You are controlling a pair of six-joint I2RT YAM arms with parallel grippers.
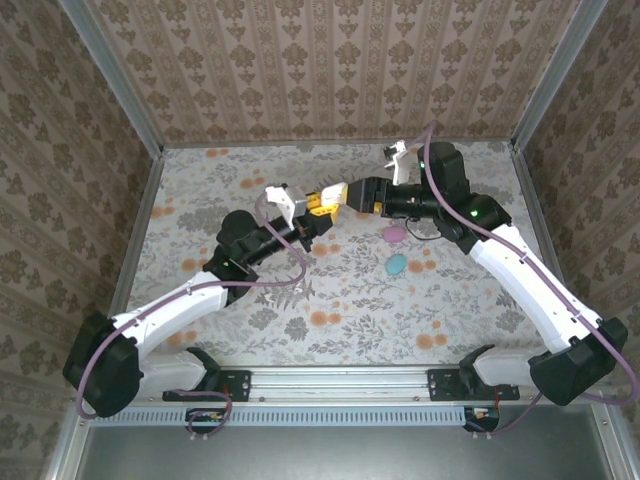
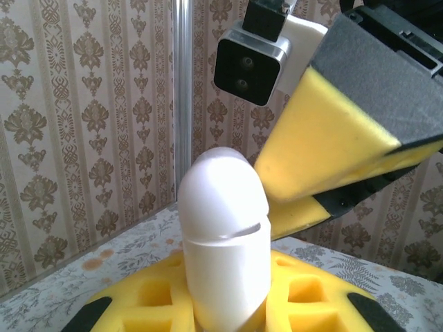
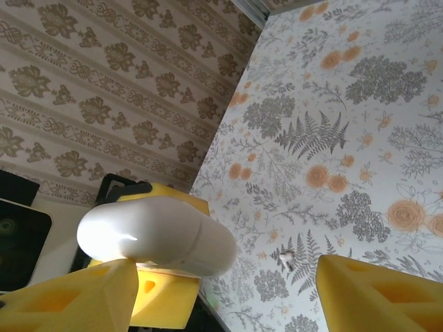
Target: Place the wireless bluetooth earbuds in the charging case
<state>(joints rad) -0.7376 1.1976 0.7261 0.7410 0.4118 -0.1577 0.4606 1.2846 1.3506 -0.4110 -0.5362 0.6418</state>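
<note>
A white egg-shaped charging case (image 2: pixel 223 228) is held sideways in the air with its lid seam closed, and my left gripper (image 2: pixel 225 308) is shut on its base end between yellow pads. In the top view the left gripper (image 1: pixel 313 213) is raised mid-table, tip to tip with my right gripper (image 1: pixel 347 195). The right gripper (image 3: pixel 228 297) is open: one yellow finger (image 3: pixel 69 297) sits just under the white case (image 3: pixel 156 235), the other (image 3: pixel 381 294) stands far off. A tiny whitish piece (image 3: pixel 285 259) lies on the table; I cannot tell whether it is an earbud.
A pink case (image 1: pixel 395 234) and a teal case (image 1: pixel 396 264) lie on the floral tabletop (image 1: pixel 250 290) under the right arm. Papered walls with metal corner posts enclose the table on three sides. The right finger (image 2: pixel 339 131) looms beside the case in the left wrist view.
</note>
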